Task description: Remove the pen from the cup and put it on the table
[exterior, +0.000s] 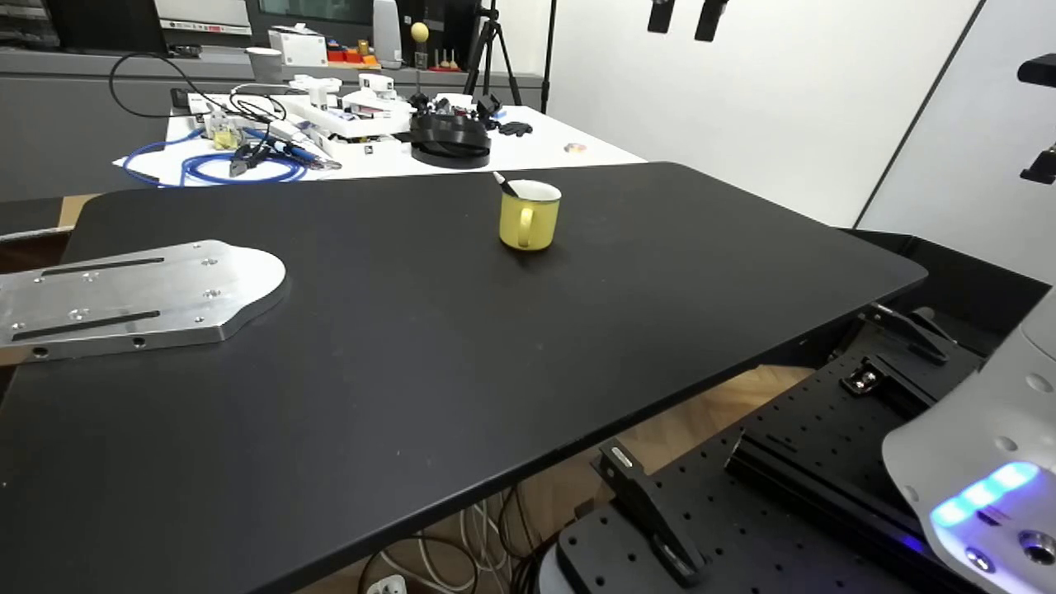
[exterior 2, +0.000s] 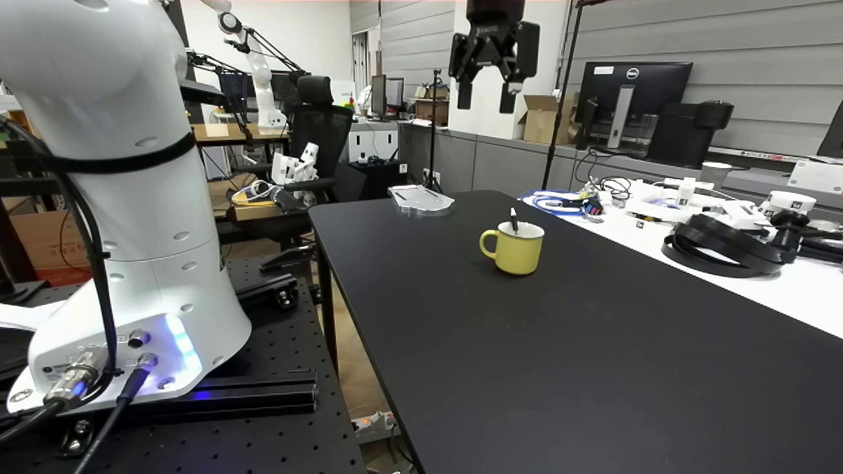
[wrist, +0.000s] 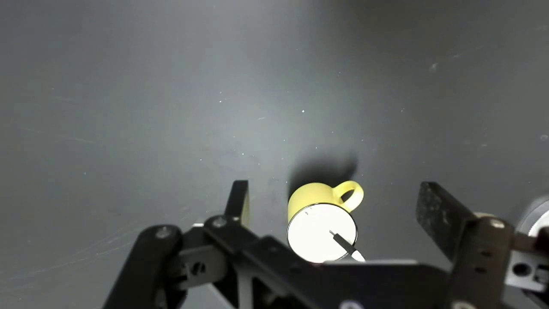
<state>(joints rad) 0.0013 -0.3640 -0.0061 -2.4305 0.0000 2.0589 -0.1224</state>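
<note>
Hanging high above the black table (exterior: pixel 429 371), the gripper (exterior 2: pixel 487 99) is seen in an exterior view with its jaws spread wide, and nothing is held between them. In the wrist view, a yellow cup (wrist: pixel 313 196) with a white inside and a dark rim is framed between the jaws, well below them. Inside that cup, which is stood upright on the table, a pen (wrist: pixel 343 243) is propped at a slant: its thin tip is pointed down into the cup, its black body is leaned on the rim, and its white end is raised above it. At an edge of the table, well apart from the cup, a silver metal plate (exterior: pixel 157 285) with two dark slots is laid flat. Beside the table, the robot's white base (exterior 2: pixel 158 276) is marked by a glowing blue strip (exterior 2: pixel 183 345). Along another side, a white table (exterior 2: pixel 816 293) is crowded with a coiled blue cable (exterior: pixel 235 180), black bands (exterior: pixel 452 136) and white equipment (exterior: pixel 363 125). Farther back, an office chair (exterior 2: pixel 321 131), a monitor (exterior 2: pixel 658 95) and a cardboard box (exterior 2: pixel 541 117) are shown in an exterior view.
</note>
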